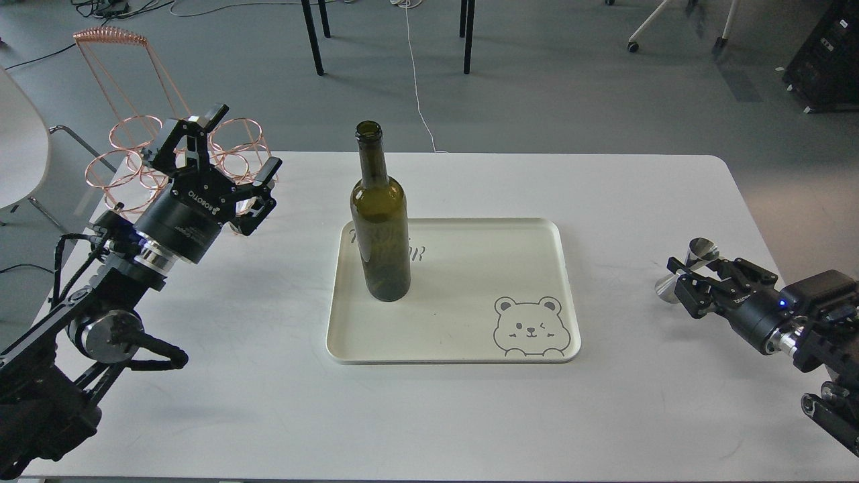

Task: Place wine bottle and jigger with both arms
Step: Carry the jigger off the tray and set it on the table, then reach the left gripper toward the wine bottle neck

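Note:
The wine bottle [380, 221], dark olive green with no label, stands upright on the left part of the cream tray [463, 322]. My left gripper [231, 164] is open and empty, well to the left of the bottle and raised above the table. The jigger [702, 249], small and shiny steel, is upright near the table's right edge, its lower cone close to the tabletop. My right gripper [691, 274] is closed around its waist.
A copper wire rack [131, 157] stands at the table's back left corner, right behind my left gripper. The tray has a bear drawing [532, 327] at its front right. The white table [624, 194] ends just right of the jigger.

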You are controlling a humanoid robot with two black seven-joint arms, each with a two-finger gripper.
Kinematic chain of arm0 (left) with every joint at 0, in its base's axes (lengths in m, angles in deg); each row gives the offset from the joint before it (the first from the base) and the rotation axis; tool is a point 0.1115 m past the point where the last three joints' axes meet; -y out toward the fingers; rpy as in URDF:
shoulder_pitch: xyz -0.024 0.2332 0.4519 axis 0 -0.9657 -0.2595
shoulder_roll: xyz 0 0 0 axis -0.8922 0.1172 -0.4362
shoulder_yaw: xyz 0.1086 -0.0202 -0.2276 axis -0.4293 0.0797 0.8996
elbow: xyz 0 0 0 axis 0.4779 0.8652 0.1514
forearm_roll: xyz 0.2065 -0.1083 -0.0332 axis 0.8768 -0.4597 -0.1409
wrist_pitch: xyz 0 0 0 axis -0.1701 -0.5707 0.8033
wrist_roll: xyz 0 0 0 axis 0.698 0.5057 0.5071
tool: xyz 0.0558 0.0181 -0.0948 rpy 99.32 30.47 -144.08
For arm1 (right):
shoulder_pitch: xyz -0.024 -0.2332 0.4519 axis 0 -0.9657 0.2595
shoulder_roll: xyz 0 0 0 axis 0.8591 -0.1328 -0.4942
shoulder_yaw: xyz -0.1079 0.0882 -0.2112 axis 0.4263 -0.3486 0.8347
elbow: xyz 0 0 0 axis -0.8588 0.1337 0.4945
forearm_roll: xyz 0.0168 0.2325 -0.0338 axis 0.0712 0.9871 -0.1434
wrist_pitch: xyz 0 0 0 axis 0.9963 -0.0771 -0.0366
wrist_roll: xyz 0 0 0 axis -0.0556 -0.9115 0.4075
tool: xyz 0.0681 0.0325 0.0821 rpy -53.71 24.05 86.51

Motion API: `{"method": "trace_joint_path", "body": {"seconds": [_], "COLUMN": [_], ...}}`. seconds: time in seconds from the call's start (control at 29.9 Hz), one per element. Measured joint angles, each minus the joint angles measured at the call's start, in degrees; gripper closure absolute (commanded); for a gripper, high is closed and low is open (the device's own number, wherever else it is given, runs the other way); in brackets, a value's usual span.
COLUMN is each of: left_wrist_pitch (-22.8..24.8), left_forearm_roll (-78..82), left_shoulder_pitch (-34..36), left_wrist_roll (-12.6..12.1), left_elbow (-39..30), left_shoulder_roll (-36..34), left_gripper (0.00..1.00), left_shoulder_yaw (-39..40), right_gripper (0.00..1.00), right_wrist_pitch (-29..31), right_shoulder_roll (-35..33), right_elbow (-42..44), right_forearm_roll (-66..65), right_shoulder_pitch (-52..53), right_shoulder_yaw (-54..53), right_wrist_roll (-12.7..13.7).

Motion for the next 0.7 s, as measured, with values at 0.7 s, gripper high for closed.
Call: {"method": "trace_joint_path", "body": {"seconds": [0.7], "left_wrist_pitch": [0.03], "left_forearm_roll": [21.8], "left_shoulder_pitch": [-0.9], "left_wrist_roll": [3.65], "left_elbow": [-11.2], "left_shoulder_roll": [-10.04], "left_gripper": [0.01], "left_shoulder_yaw": [-0.09], "right_gripper": [0.02], "right_wrist_pitch": [2.03], "right_shoulder_roll": [-28.65], "right_elbow": [-41.24], "right_forearm_roll": [49.02], "right_shoulder_pitch": [-8.54], "right_shoulder_yaw": [6.29], "right_wrist_roll": [0.01]}}
